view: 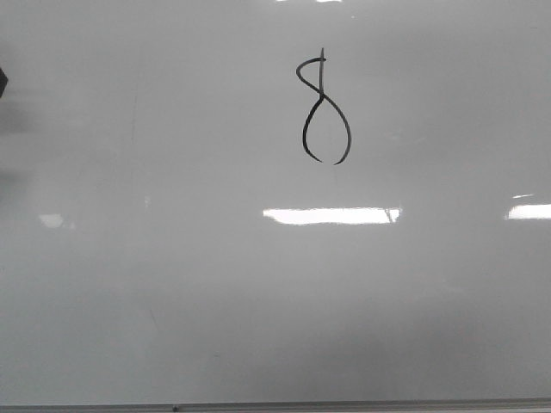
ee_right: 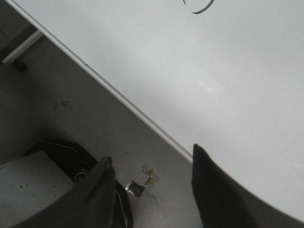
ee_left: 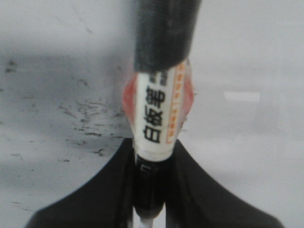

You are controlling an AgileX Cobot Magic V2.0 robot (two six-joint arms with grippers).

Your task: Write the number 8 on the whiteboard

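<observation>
Left gripper (ee_left: 151,209): clamped on a whiteboard marker (ee_left: 159,102), held between the two dark fingers (ee_left: 95,199); white label with red trim and printed characters visible, black cap or barrel end pointing away from the wrist. Right gripper (ee_right: 152,190): partly open, nothing held, hanging below the whiteboard's metal bottom edge, over the floor.

The number 8 (view: 325,110) is seen drawn on the whiteboard (view: 172,284), above centre and slightly toward the right edge, well apart from the bottom edge. The lower loop is not quite closed at its base (small gap visible).

Judgement: the writing is essentially done; if the gap is to be closed, the tip should be returned lightly to the base of the loop and a short stroke made, square to the board. The marker tip is not shown against the figure in any view, so their separation cannot be told; neither arm is visible near the figure in the front view.
</observation>
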